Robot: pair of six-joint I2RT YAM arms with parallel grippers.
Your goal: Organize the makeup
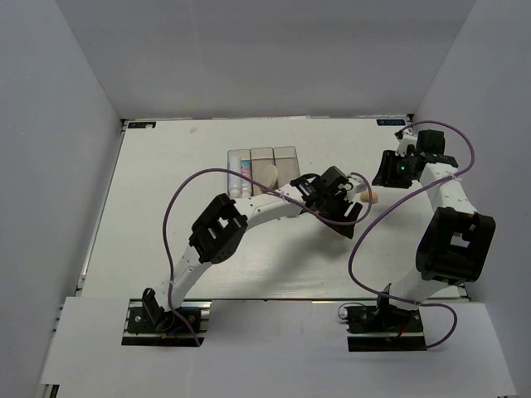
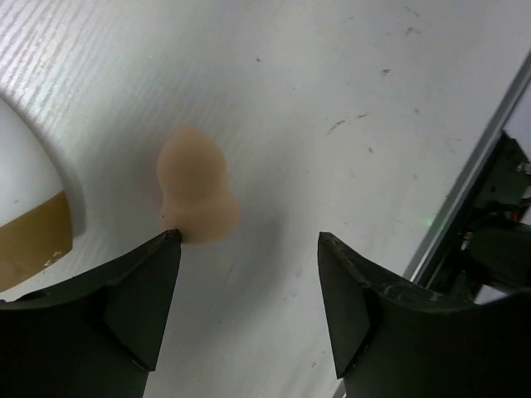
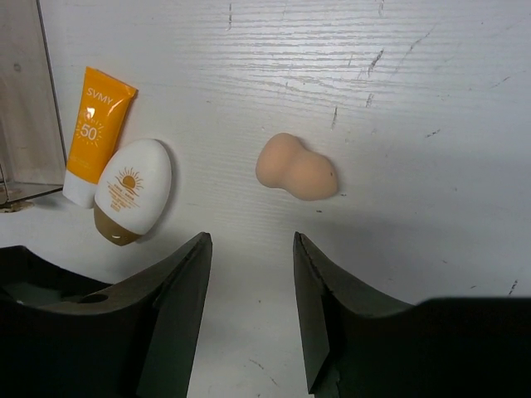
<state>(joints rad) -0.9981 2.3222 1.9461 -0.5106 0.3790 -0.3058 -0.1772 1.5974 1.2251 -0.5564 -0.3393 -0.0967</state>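
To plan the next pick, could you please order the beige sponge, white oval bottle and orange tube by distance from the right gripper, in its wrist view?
From the right gripper, nearest first:
1. beige sponge: just ahead, slightly to frame right.
2. white oval bottle: off to frame left.
3. orange tube: farther left and beyond the bottle, lying against it.

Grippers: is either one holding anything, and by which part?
Nothing is held. Both the left gripper and right gripper are open and empty; the sponge lies free on the table.

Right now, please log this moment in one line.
left pincer: open, near sponge | right pincer: open | sponge: on table, free
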